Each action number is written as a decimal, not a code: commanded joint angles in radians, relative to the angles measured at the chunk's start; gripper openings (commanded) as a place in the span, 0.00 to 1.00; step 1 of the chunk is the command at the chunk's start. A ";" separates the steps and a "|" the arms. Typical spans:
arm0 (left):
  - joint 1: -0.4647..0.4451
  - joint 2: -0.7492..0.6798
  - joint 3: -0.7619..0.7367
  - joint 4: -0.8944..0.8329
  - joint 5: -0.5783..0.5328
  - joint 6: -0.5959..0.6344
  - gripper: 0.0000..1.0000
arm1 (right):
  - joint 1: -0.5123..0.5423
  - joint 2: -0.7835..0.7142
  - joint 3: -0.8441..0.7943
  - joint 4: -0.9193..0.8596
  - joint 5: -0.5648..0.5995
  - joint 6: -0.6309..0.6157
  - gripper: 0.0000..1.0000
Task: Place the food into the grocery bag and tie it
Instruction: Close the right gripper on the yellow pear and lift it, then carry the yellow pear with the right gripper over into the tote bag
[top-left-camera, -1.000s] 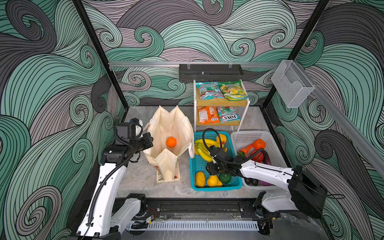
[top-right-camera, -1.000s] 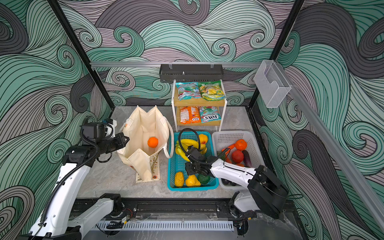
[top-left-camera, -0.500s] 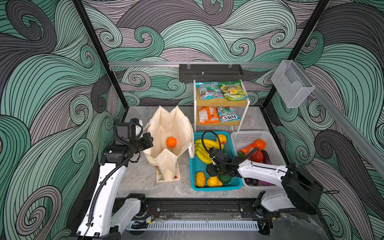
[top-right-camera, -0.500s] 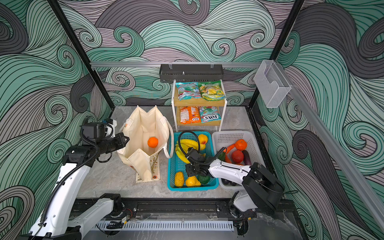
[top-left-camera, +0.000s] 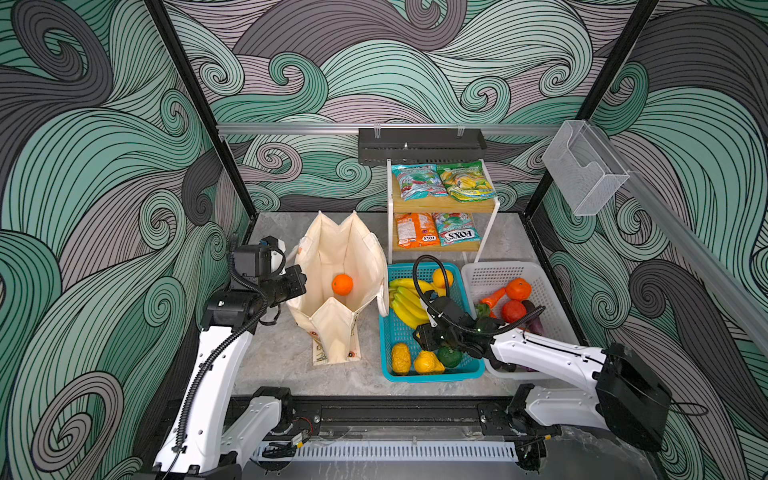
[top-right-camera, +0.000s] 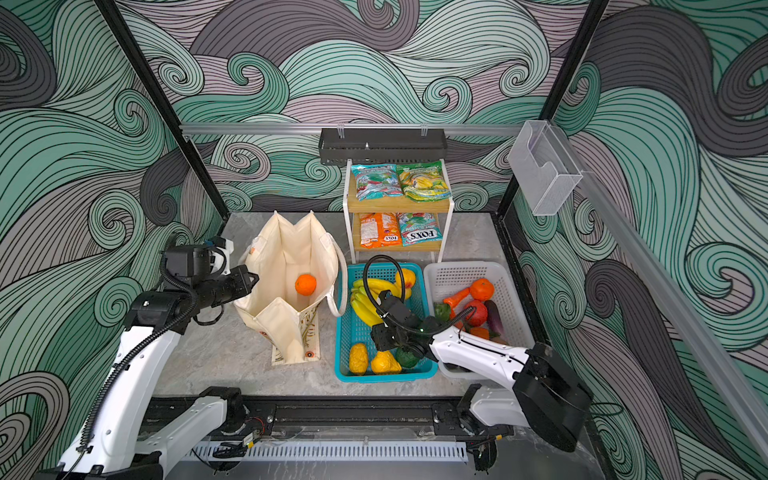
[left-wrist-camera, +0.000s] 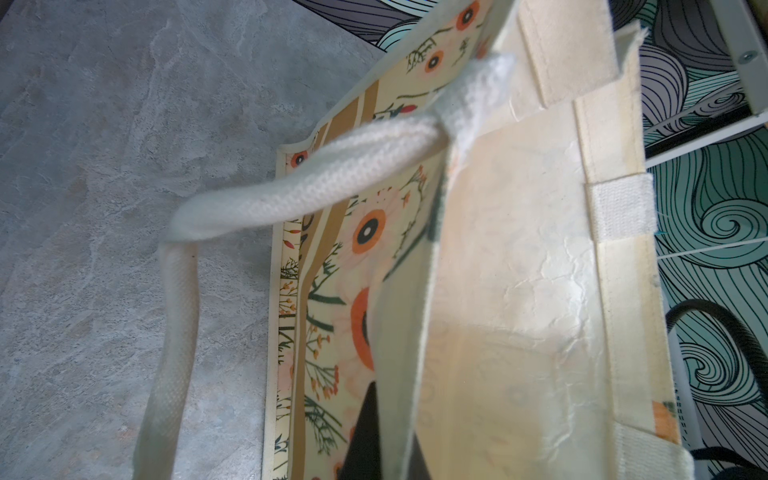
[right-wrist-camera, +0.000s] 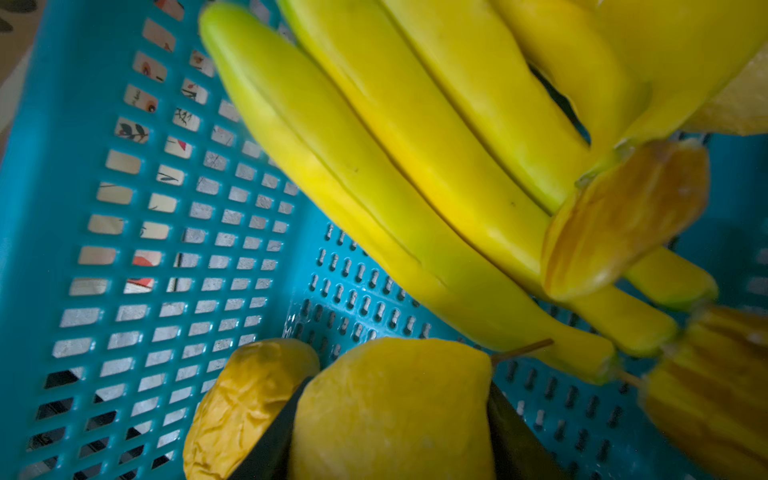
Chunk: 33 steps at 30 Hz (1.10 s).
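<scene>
The left end effector (top-left-camera: 301, 282) is pressed together on the near wall of the grocery bag (top-left-camera: 332, 332) and holds its mouth open on the bench (top-left-camera: 282, 361). One orange (top-left-camera: 342, 284) lies inside. The fabric is thin and floppy. If it slides out of that pinch, or the arm drags sideways, the wall could fold over the opening or the bag could topple.

In the teal basket (top-left-camera: 385, 332), the right end effector (right-wrist-camera: 397, 386) has a finger on each side of a yellow fruit (right-wrist-camera: 390, 419). It appears to be clamping it, though the contact sits at the blurred edge of the wrist view.

The fruit is rounded and smooth, so a shallow hold might let it squirt free during the lift. A wrinkled yellow fruit (right-wrist-camera: 245, 403) sits beside it and the banana bunch (right-wrist-camera: 415, 166) lies close, so either could be nudged. On the way across, the fruit may clip the basket wall or the bag's rim.
</scene>
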 joint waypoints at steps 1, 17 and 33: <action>0.003 -0.017 0.014 0.042 0.021 -0.006 0.00 | 0.002 0.035 -0.008 -0.003 0.013 -0.012 0.45; 0.002 -0.021 0.013 0.042 0.026 -0.009 0.00 | 0.002 -0.152 0.084 -0.080 -0.001 -0.063 0.46; 0.002 -0.011 0.019 0.045 0.044 -0.009 0.00 | 0.003 -0.092 0.579 -0.254 -0.070 -0.221 0.44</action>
